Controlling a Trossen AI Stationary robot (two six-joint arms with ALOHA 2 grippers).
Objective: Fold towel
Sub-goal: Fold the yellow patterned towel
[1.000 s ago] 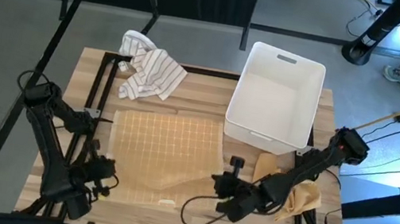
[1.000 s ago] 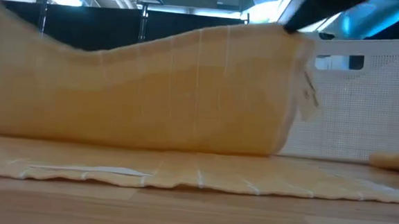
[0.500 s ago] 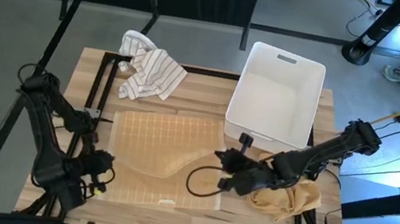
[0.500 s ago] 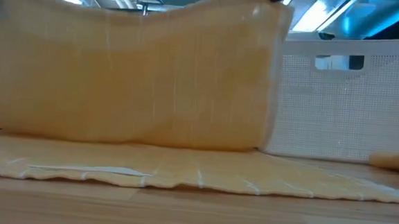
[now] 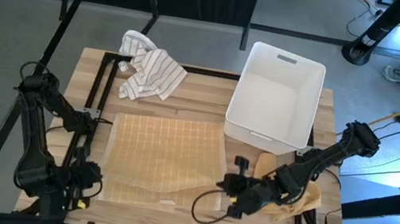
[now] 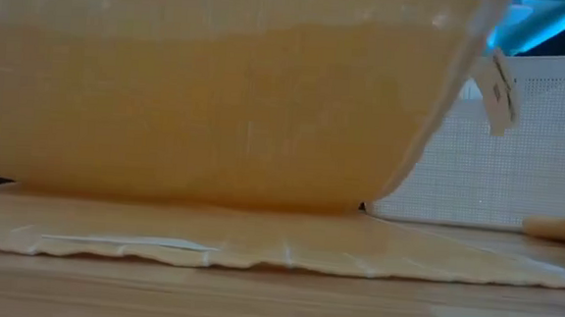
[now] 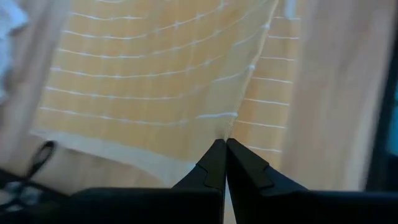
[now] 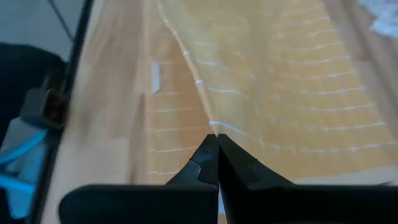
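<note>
An orange towel (image 5: pixel 165 151) with a white grid lies in the middle of the table. Its near edge (image 6: pixel 257 260) rests flat on the wood. The rest rises as a wide sheet (image 6: pixel 217 105) that fills the low view. My left gripper (image 5: pixel 88 183) is at the near left, shut on one corner. My right gripper (image 5: pixel 233 200) is at the near right, shut on the other corner. Between them the raised edge sags. My left gripper pinches a corner of the towel's raised edge (image 7: pixel 227 127) between its two shut fingers, coming slanting down from the near left. The cloth runs away from the fingertips and drops to the table. My right gripper pinches the opposite corner on the towel's edge (image 8: pixel 209 121) between its shut fingers, slanting down from the near right. The cloth spreads away from the tips, its lower part on the table.
A white bin (image 5: pixel 276 96) stands at the far right. A striped cloth (image 5: pixel 147 67) lies crumpled at the far left. A yellow cloth (image 5: pixel 295 195) lies under the right arm, near the table's right edge. A black cable loops by the near edge (image 5: pixel 205 209).
Both grippers have risen with the towel's corners; they went toward the far edge first, then came back toward the near edge. The raised sheet now stands higher and closer, and its top edge has left the low view. The near edge has stayed flat on the table.
</note>
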